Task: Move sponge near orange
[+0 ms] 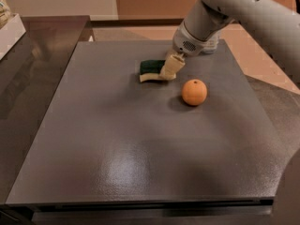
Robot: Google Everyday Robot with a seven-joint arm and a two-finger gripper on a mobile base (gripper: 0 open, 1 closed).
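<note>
The sponge (150,71), dark green on top with pale yellow foam below, is held just above the back middle of the grey table (117,139). My gripper (170,68) comes down from the upper right, its pale fingers shut on the sponge's right end. The orange (194,92) sits on the table just to the right of and a little nearer than the sponge, a short gap away from the gripper. The sponge's right end is hidden behind the fingers.
A pale bottle (212,45) stands at the table's back right, partly behind my arm (234,8). A white box (10,32) sits on the dark counter (37,69) at the far left. The table's right edge drops off near the orange.
</note>
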